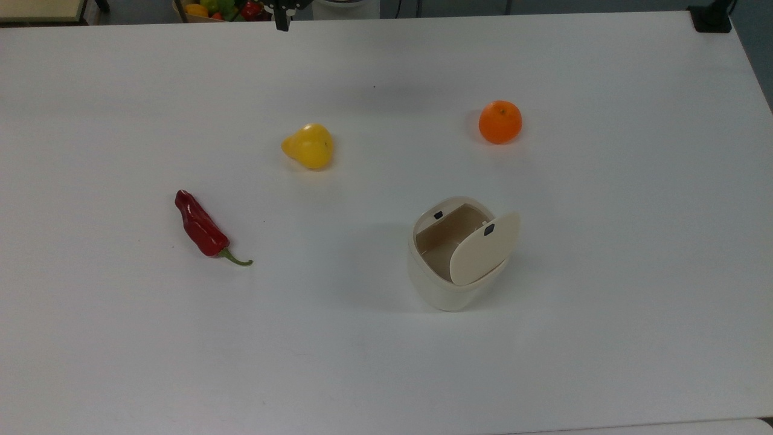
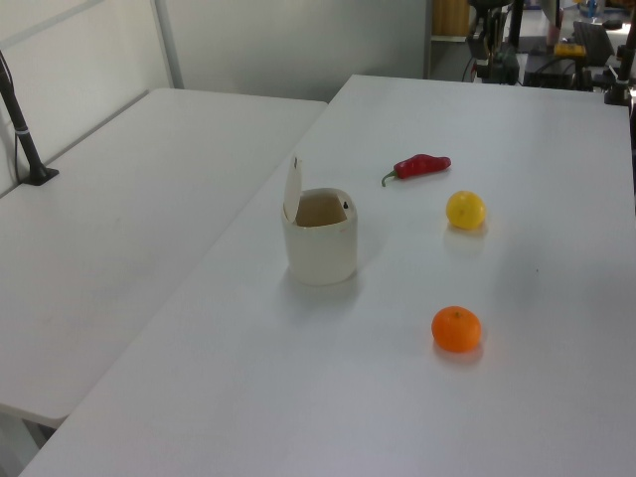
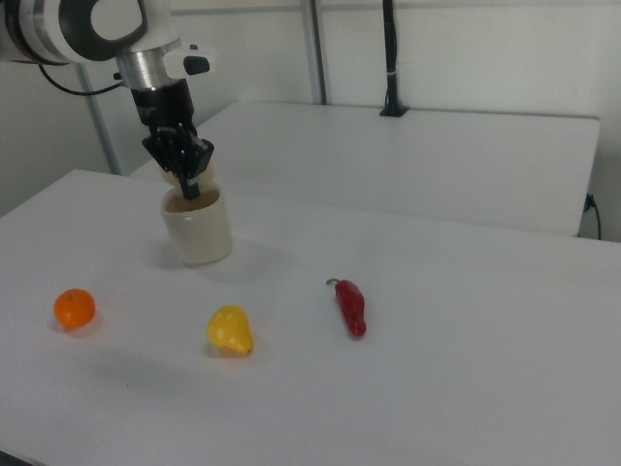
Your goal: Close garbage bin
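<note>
Table (image 1: 604,314) is white, with four loose items spread well apart. The garbage bin (image 1: 444,290) stands upright right of centre in the top view and nearer the bottom edge than the fruit. Its lid (image 1: 483,251) is raised and the beige interior is exposed. In the left view the lid stands nearly on edge at the left view's left side of the rim. A small black button (image 1: 489,229) sits on the lid near its free end. The orange (image 1: 500,122) lies beyond the bin toward the top view's upper right. A yellow pear-shaped fruit (image 1: 309,147) sits up and to the top view's left of the bin. The red pepper (image 1: 199,226) lies farther to the top view's left, its green stem pointing toward the lower right. The arm (image 3: 97,24) enters from the right view's upper left. Its white link bends into a dark wrist that points straight down. The gripper (image 3: 191,183) hangs vertical with its tip lowest. In the right view it lines up with the bin's mouth. In the top view it shows at the table's far edge, well apart from the bin and touching nothing. It is closed and holds nothing. A crate of vegetables (image 1: 220,7) sits past the table's far edge.
</note>
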`<state>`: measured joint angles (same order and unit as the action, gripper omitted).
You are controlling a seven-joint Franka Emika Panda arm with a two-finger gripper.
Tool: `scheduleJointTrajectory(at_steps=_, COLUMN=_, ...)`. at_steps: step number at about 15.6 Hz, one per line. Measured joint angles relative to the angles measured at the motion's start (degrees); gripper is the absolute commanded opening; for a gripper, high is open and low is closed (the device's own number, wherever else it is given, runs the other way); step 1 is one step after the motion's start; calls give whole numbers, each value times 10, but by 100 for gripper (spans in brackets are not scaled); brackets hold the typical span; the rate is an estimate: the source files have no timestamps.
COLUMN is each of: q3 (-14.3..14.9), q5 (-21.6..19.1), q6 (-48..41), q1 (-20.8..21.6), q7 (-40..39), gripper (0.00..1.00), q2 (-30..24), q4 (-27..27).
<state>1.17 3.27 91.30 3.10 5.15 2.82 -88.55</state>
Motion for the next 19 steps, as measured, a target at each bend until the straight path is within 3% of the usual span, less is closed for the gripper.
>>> scheduleJointTrajectory(at_steps=11, q3=0, q5=0, q6=11, q1=0, q7=-9, gripper=0, q2=5, q4=2)
scheduleJointTrajectory(at_steps=19, q3=-4, q5=-8, q6=152, q1=3, q7=-22, gripper=0, q2=25, q4=8)
